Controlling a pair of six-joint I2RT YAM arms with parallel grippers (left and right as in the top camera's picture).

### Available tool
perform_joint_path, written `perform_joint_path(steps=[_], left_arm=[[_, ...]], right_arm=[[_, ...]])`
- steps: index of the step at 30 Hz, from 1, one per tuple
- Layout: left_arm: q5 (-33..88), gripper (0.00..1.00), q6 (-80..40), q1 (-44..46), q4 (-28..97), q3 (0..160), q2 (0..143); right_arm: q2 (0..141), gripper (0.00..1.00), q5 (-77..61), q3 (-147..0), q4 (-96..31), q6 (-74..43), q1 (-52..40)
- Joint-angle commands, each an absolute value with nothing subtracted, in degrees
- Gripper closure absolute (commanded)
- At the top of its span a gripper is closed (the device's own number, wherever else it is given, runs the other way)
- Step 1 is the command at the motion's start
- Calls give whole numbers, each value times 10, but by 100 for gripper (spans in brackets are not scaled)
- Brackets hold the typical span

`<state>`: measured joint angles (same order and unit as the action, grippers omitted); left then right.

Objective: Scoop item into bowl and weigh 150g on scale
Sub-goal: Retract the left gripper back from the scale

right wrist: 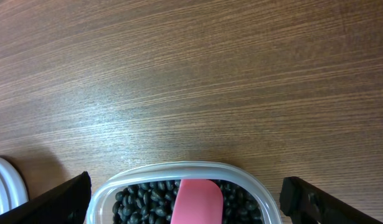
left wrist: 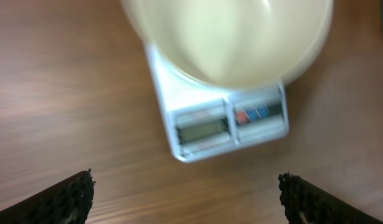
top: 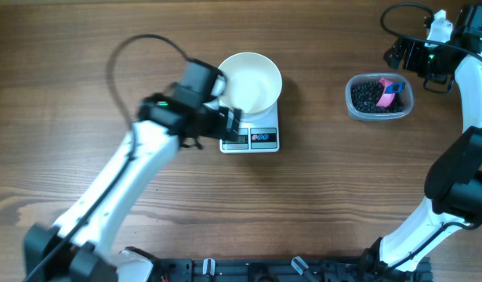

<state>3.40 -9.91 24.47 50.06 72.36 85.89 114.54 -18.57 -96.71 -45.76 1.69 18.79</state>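
The white bowl (top: 252, 78) sits on the scale (top: 260, 139), over its back half with the display and buttons left clear, and it looks empty. All the black beans (top: 368, 95) are off to the right in the clear tub (top: 352, 98), well apart from the scale, with the pink scoop (top: 389, 92) lying on top of them. So I'd say the scooping is the step to get right now.

The right claw (right wrist: 186, 198) should come down squarely on the scoop's handle end, not dig into the beans. Then it should lift shallow loads and tip them in over the middle of the bowl, going smaller as the reading climbs (the display is too blurred from here to read).

That right claw hangs just behind the tub, jaws spread wide, holding and touching nothing. The left claw (left wrist: 188, 202) hovers at the front of the scale above the wooden surface (top: 319, 204), also wide open and empty. It would do well to keep off the scale, since any touch would spoil the weight.
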Motion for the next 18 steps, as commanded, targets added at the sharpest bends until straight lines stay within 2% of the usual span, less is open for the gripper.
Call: perform_joint_path(steps=[1,9,18], left_arm=[[36,0,-147,149,517,731,842],[36,0,-161,-3,532,731,842],[36,0,-161,-26,532,731,842]], right_arm=[[1159,0,-180,-962,-456,13,186],[1159,0,-180,-962,-456,13,186],[1159,0,-180,-962,-456,13,186]])
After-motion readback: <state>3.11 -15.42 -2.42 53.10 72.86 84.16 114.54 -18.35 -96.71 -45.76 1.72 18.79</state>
